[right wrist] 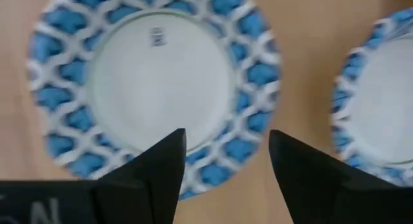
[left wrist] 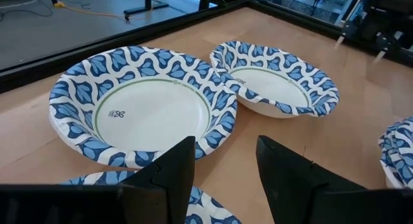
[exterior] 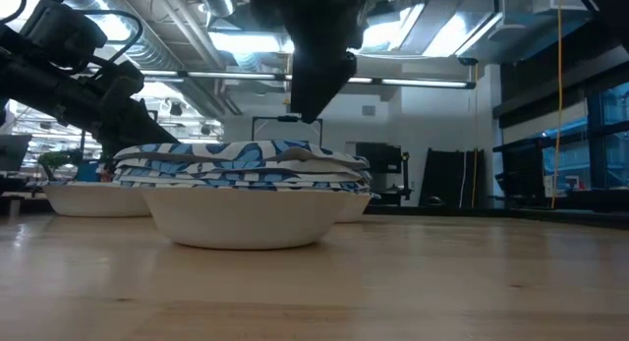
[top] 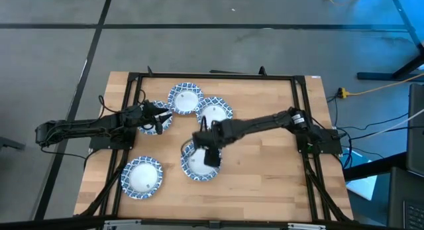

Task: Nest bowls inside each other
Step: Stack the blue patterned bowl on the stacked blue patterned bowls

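Note:
Several blue-and-white patterned bowls sit on the wooden table. In the high view, a nested stack (top: 199,162) lies mid-table, one bowl (top: 142,177) near-left, two bowls (top: 185,97) (top: 213,112) at the far side, and another bowl (top: 152,118) under my left gripper. My right gripper (top: 207,152) is open and points down above the stack (exterior: 246,189), clear of its rim (right wrist: 155,82). My left gripper (left wrist: 226,169) is open over the rim of the bowl (left wrist: 97,180) below it, facing the two far bowls (left wrist: 142,104) (left wrist: 277,79).
A black frame (top: 212,75) runs round the tabletop's edges. Bare wood lies to the right of the stack (top: 271,170) and along the near edge. In the low view, more bowls (exterior: 88,198) stand behind the stack.

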`<control>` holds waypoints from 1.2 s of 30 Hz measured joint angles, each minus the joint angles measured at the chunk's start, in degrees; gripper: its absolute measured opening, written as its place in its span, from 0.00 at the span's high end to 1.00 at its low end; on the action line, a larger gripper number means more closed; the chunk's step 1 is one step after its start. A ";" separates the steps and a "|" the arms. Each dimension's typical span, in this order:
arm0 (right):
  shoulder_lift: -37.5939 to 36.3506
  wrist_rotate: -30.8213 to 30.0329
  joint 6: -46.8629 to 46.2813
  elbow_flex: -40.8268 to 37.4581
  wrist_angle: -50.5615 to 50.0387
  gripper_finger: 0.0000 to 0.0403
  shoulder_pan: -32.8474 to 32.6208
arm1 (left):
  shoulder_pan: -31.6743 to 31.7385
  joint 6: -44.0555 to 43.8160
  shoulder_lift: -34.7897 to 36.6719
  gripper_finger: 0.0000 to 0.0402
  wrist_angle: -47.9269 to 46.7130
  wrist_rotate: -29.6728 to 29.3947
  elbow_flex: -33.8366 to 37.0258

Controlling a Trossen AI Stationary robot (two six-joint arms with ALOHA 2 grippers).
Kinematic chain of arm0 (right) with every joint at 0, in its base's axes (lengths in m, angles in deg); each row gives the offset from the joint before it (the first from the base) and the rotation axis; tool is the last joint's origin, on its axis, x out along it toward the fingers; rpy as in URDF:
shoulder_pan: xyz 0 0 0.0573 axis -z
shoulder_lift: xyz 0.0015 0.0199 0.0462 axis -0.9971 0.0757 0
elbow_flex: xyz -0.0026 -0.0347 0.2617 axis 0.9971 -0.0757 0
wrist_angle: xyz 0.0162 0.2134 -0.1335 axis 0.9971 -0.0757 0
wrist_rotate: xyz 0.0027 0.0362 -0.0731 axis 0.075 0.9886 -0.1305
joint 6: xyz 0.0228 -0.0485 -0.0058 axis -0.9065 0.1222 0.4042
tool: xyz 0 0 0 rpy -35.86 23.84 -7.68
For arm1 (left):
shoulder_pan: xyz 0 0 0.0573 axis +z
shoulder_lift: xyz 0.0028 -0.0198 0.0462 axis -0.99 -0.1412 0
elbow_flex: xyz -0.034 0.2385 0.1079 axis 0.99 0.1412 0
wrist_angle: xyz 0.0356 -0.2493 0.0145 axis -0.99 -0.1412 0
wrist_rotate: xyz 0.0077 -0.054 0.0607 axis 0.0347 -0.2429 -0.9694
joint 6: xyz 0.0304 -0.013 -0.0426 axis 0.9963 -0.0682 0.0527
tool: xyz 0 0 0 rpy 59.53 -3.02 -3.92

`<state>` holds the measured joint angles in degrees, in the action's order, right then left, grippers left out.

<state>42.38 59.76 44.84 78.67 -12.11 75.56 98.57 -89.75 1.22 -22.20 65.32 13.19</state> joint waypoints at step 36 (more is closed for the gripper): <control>7.08 3.27 14.77 -0.59 9.24 0.50 16.34 | 0.00 -0.03 -0.07 0.60 -0.01 -0.02 0.00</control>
<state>49.47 63.02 59.60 78.08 -2.86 91.90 98.57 -89.78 1.15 -22.21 65.30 13.19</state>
